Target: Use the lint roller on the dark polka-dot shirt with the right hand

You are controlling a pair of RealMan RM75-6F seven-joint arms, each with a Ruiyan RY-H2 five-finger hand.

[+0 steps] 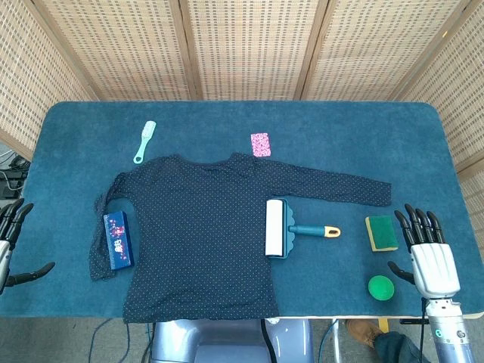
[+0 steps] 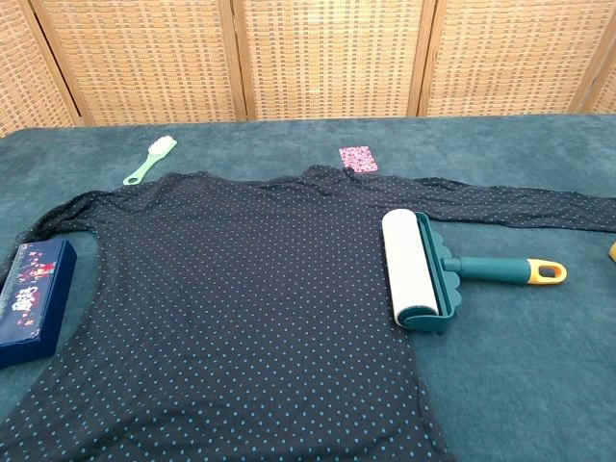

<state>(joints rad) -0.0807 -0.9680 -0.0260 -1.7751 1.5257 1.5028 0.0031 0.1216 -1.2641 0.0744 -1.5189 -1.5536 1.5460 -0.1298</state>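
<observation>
Teal cloth covers the table [image 1: 227, 121] in the head view. The right hand [image 1: 429, 253] hovers at the near right edge, fingers spread apart and holding nothing. The left hand [image 1: 10, 242] hovers at the near left edge, only partly in frame, fingers likewise apart and empty. The dark polka-dot shirt [image 1: 200, 234] lies flat between the two hands. The lint roller [image 1: 291, 228] lies to the left of the right hand, its white drum on the shirt's right edge, its handle pointing toward that hand. A yellow-green sponge [image 1: 382, 232] lies just beside the right hand's fingertips; a green ball [image 1: 380, 287] lies near its thumb.

Chest view: neither hand appears. The lint roller [image 2: 423, 269] rests with its drum on the shirt [image 2: 231, 289], handle on bare cloth. A blue box [image 2: 34, 298] lies on the left sleeve.
</observation>
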